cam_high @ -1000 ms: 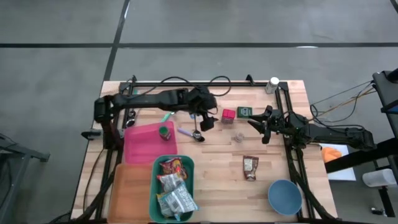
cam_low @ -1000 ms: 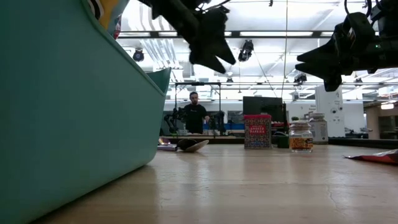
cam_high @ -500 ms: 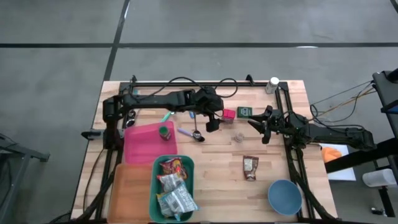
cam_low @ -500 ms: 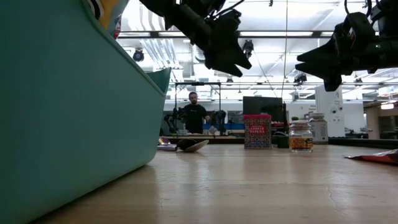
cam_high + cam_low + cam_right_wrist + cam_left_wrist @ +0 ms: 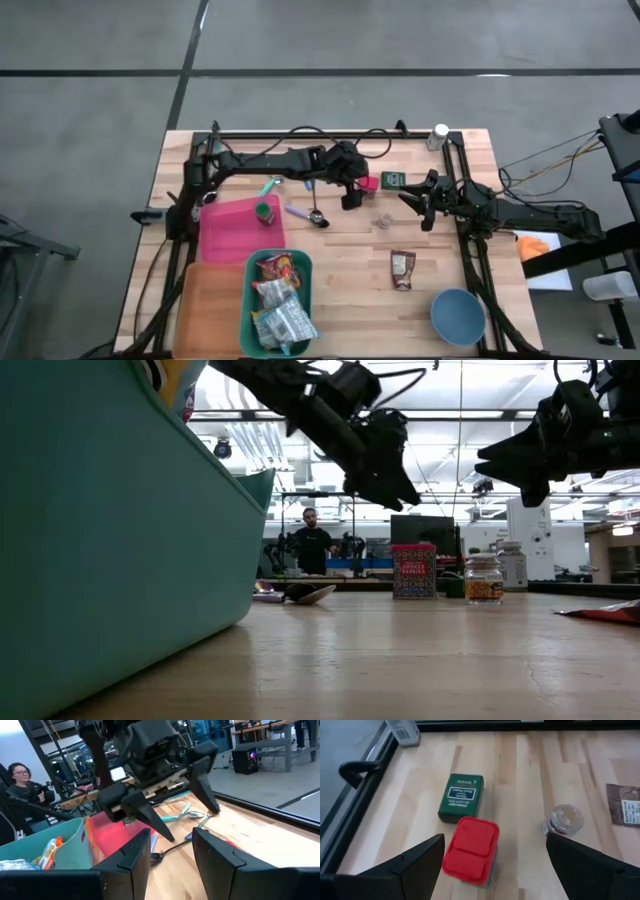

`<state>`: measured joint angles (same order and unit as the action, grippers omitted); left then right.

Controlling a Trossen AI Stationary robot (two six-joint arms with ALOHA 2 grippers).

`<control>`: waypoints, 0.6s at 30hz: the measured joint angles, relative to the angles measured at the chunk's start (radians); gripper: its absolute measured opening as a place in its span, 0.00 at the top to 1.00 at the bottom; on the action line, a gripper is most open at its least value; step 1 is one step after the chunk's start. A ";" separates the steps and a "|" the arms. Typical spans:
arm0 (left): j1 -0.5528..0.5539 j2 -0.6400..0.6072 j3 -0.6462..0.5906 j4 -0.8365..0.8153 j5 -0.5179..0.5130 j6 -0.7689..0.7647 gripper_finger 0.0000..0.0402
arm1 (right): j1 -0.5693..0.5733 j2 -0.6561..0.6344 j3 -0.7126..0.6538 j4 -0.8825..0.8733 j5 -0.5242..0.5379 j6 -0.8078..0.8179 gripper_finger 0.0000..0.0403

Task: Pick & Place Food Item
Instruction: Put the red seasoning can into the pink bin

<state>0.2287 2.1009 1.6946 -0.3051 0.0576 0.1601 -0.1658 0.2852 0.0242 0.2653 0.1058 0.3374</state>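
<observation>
We see the left hand [image 5: 352, 192] hanging above the wooden surface [image 5: 350, 255], its fingers spread wide apart and empty, just beside the red box [image 5: 368, 184]. In the left wrist view that red box [image 5: 471, 850] lies between the two dark fingers, with the green packet [image 5: 460, 798] just beyond it and the small clear jar [image 5: 563, 819] near it on the other side. In the low view the left hand [image 5: 385, 478] hovers clear of the surface, above the red box [image 5: 413, 571], which stands upright beside the jar [image 5: 483, 579].

The right hand [image 5: 415, 199] waits in the air near the green packet [image 5: 394, 179], its fingers [image 5: 217, 857] partly apart with nothing between them.

A brown snack pouch [image 5: 402, 269] lies flat on the surface well apart from the red box, with a blue bowl [image 5: 458, 315] beyond it. The teal bin [image 5: 249, 300] holds several food packets and sits beside the pink tray [image 5: 225, 235]. A spoon [image 5: 316, 215] lies near the red box. A person [image 5: 312, 543] stands far behind the surface in the low view.
</observation>
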 joint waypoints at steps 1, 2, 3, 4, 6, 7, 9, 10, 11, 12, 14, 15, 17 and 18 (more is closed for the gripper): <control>0.000 0.014 0.015 -0.005 0.007 0.000 0.12 | 0.000 0.000 0.000 0.000 0.000 0.000 0.65; 0.000 0.026 0.033 -0.006 0.016 0.000 0.12 | 0.000 0.000 0.000 0.000 0.000 0.000 0.65; 0.002 0.037 0.049 -0.010 0.024 0.000 0.12 | 0.000 0.000 0.000 0.000 0.000 0.000 0.65; 0.002 0.048 0.065 -0.013 0.030 0.000 0.12 | 0.000 0.000 0.000 0.000 0.000 0.000 0.65; 0.005 0.063 0.087 -0.014 0.043 0.000 0.12 | 0.000 0.001 0.000 0.000 0.000 0.000 0.65; 0.007 0.073 0.098 -0.015 0.049 0.000 0.12 | 0.000 0.001 0.000 0.000 0.000 0.000 0.65; 0.011 0.089 0.118 -0.019 0.052 0.000 0.12 | 0.000 0.002 0.000 0.000 0.000 0.000 0.65; 0.013 0.098 0.126 -0.025 0.054 0.000 0.12 | 0.000 0.002 0.000 0.000 0.000 0.000 0.65; 0.016 0.107 0.136 -0.028 0.055 0.000 0.12 | 0.000 0.002 0.000 0.000 0.000 0.000 0.65; 0.018 0.114 0.142 -0.037 0.055 0.002 0.12 | 0.000 0.003 0.000 0.000 0.000 0.000 0.65; 0.026 0.125 0.148 -0.051 0.056 0.004 0.12 | 0.000 0.005 0.000 0.000 0.000 0.000 0.65; 0.029 0.129 0.148 -0.053 0.059 -0.001 0.12 | 0.000 0.006 0.000 0.000 0.000 0.000 0.65; 0.034 0.133 0.145 -0.058 0.064 -0.003 0.12 | 0.000 0.006 0.000 0.000 0.000 0.000 0.65; 0.035 0.134 0.145 -0.058 0.066 -0.003 0.12 | 0.000 0.006 0.000 0.000 0.000 0.000 0.65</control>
<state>0.2637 2.2349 1.8397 -0.3627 0.1238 0.1570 -0.1659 0.2907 0.0242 0.2652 0.1056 0.3376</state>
